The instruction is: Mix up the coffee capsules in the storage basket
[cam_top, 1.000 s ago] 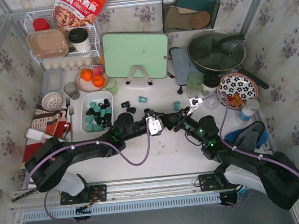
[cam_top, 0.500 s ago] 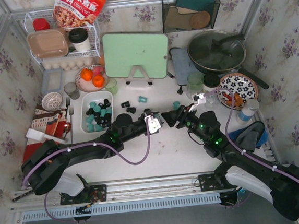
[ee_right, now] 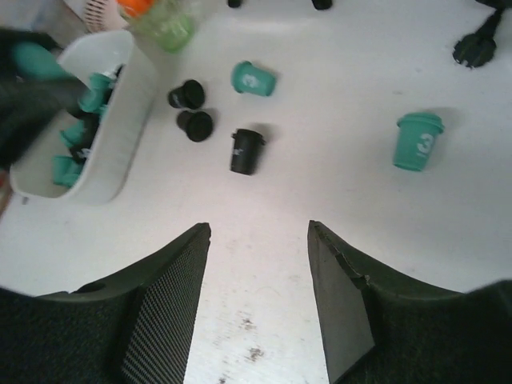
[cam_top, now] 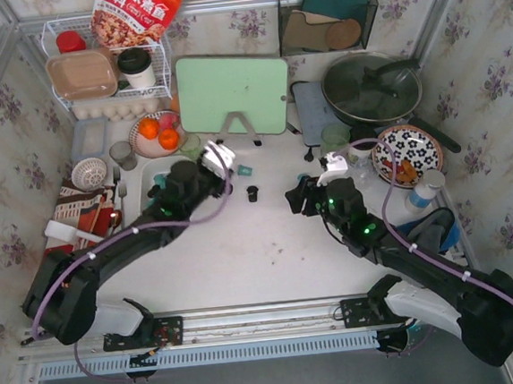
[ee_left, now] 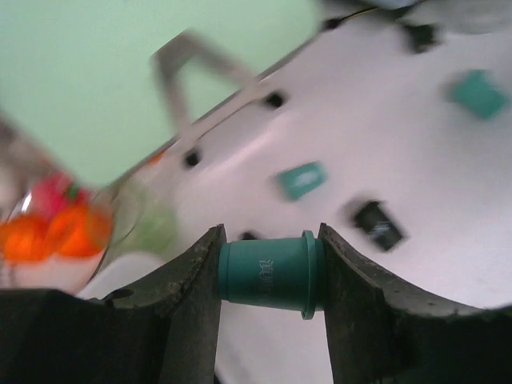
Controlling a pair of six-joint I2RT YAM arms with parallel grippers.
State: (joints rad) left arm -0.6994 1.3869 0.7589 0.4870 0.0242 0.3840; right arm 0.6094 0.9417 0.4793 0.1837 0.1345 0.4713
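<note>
My left gripper [cam_top: 162, 191] is shut on a teal coffee capsule [ee_left: 270, 274], held sideways between the jaws above the table, right of the white storage basket [cam_top: 149, 168]. The arm hides most of the basket from above. In the right wrist view the basket [ee_right: 120, 120] holds several teal and black capsules. Loose on the table lie a black capsule [cam_top: 252, 192], a teal one [cam_top: 244, 170], two more black ones [ee_right: 196, 124] and another teal one [ee_right: 418, 140]. My right gripper [cam_top: 295, 198] is open and empty over bare table, right of the loose capsules.
A green cutting board [cam_top: 233, 93] stands at the back. A plate of oranges [cam_top: 154, 133] and a small green cup [cam_top: 190, 146] sit behind the basket. A green cup [cam_top: 334, 137], patterned plate [cam_top: 406, 154] and pan [cam_top: 371, 88] are at the right.
My left gripper has moved from the table's middle back and left toward the basket, carrying the teal capsule. My right gripper has drawn slightly back to the right.
</note>
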